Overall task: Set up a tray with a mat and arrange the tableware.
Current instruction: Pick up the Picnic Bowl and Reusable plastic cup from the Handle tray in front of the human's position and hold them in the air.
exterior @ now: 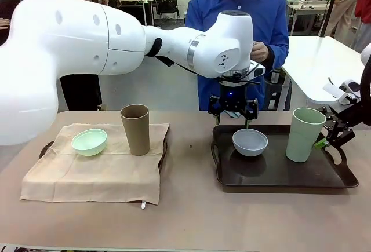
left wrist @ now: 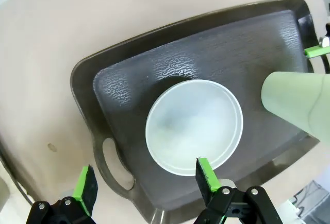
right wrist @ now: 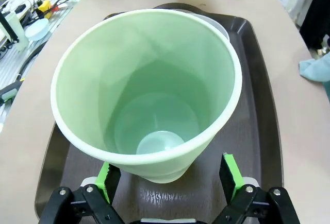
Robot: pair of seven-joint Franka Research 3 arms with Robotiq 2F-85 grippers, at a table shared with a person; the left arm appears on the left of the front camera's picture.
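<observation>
Front on, my left tool hangs apart over the white bowl on the matless dark tray; my left wrist sees that bowl's rim right beneath it; my right wrist shows my right tool apart astride the pale-green cup, so I judge pickup is in hand, calling for lowering, then closing.

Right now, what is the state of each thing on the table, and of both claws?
mat, spread flat over the left tray
mint-green bowl, upright, empty, on the mat
tan-brown cup, upright, on the mat
right tray, without mat
white bowl, upright, empty, on the right tray
pale-green cup, upright, empty, on the right tray
left claw, open, above the white bowl
right claw, open, at the pale-green cup's base
</observation>
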